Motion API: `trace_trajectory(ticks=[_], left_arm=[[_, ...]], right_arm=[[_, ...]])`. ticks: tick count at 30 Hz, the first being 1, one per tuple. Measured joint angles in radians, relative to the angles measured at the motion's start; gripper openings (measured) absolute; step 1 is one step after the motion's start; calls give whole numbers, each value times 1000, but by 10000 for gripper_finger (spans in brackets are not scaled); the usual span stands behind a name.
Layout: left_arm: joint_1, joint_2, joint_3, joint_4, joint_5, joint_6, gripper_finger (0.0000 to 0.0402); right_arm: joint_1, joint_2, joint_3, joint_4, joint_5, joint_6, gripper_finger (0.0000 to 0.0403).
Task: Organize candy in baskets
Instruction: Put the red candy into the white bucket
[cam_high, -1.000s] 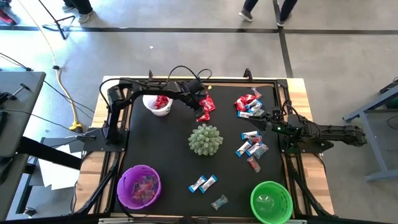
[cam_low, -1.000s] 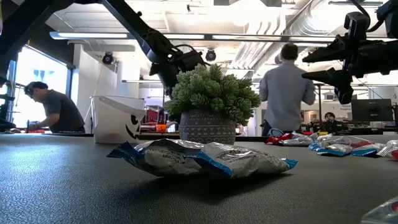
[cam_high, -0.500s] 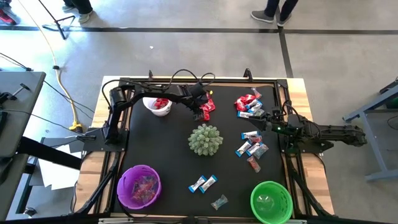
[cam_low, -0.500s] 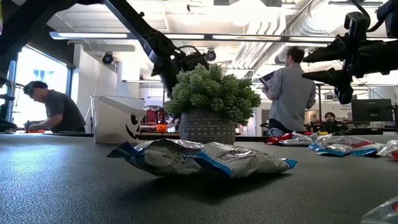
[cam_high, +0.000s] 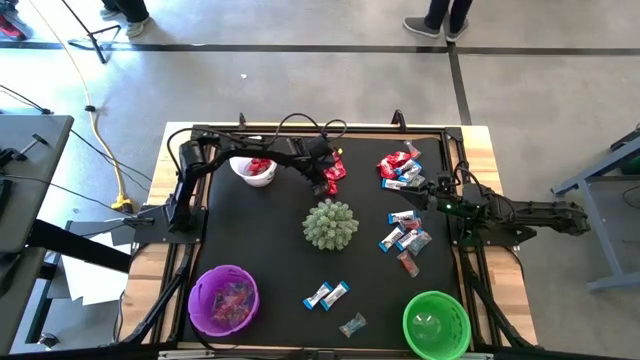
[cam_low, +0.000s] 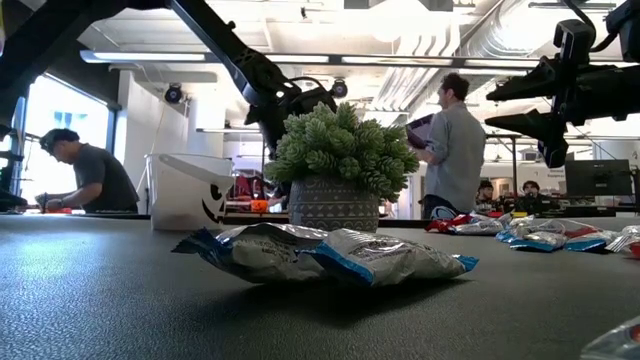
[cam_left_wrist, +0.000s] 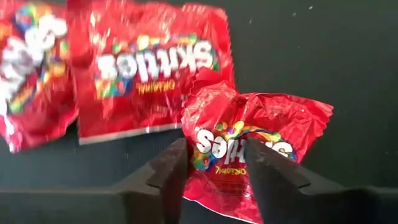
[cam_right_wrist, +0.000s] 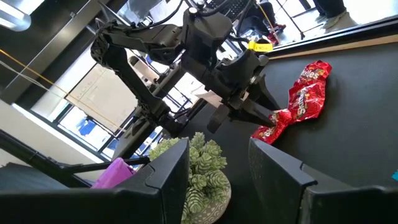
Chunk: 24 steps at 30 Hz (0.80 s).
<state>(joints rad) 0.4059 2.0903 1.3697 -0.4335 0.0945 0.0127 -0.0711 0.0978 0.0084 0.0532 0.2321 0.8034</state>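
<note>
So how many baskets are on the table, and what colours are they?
White basket: 1
Purple basket: 1
Green basket: 1
Total: 3 baskets

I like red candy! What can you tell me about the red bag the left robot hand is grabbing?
The red candy bag is a small shiny wrapper with white letters and tiny colored sweets printed on it. It is crinkled, with zigzag edges, and lies on the black table. The left hand has a dark finger on each side of it. Two more red bags lie flat beside it.
</note>
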Motion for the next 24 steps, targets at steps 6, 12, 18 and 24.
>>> trace_trajectory(ticks=[6,12,18,24], left_arm=[[-1,-14,-2,-43,2,-51,58],[1,-61,-8,-121,8,-64,4],[6,-174,-8,-206,-6,-63,6],[7,-340,-8,-274,-77,-62,5]], right_arm=[[0,0,0,0,0,0,162],[0,0,0,0,0,0,162],[0,0,0,0,0,0,162],[0,0,0,0,0,0,162]])
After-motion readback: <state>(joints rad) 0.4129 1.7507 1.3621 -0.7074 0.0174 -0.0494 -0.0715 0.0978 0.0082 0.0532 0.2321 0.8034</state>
